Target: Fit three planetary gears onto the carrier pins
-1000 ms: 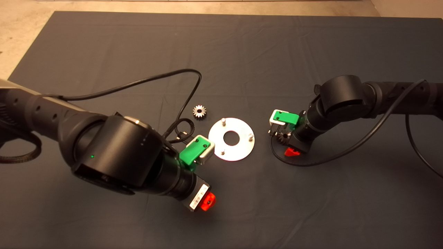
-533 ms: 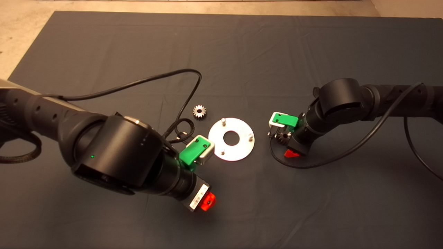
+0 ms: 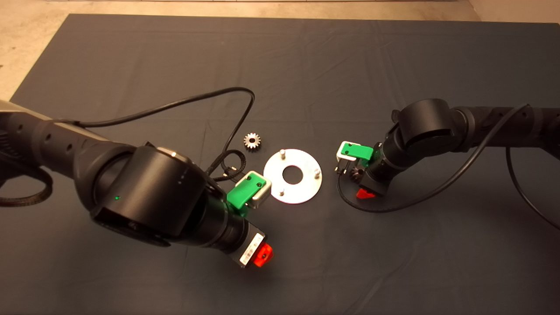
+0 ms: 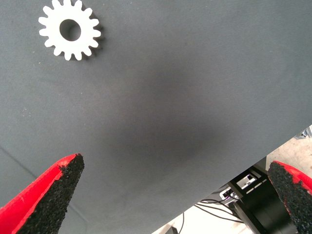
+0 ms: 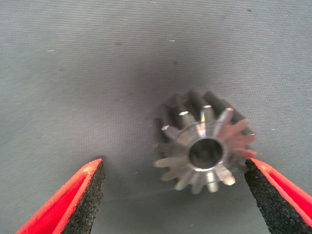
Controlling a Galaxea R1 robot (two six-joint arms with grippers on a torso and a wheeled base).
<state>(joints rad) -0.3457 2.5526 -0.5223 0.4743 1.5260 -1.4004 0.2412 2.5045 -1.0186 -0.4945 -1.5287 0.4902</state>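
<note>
The round silver disc (image 3: 306, 188) lies mid-mat with three carrier pins (image 3: 282, 153) standing bare on it. One planetary gear (image 3: 252, 141) rests on the mat just beyond the disc's left side. A second gear (image 5: 204, 146) lies on the mat right of the disc, between the spread fingers of my right gripper (image 3: 356, 173), which is open; one pad (image 5: 273, 195) sits close to its teeth. My left gripper (image 3: 254, 222) hovers open near the disc's left edge. The left wrist view shows a gear (image 4: 69, 30) flat on the mat beyond its fingers.
Black cables (image 3: 205, 98) loop over the mat from both arms, one passing near the loose gear. The dark mat (image 3: 306, 65) stretches wide behind the disc. In the left wrist view the mat's edge and floor equipment (image 4: 253, 190) show.
The right gripper has shifted slightly left toward the disc, staying around its gear. The left arm, disc and loose gear have not moved.
</note>
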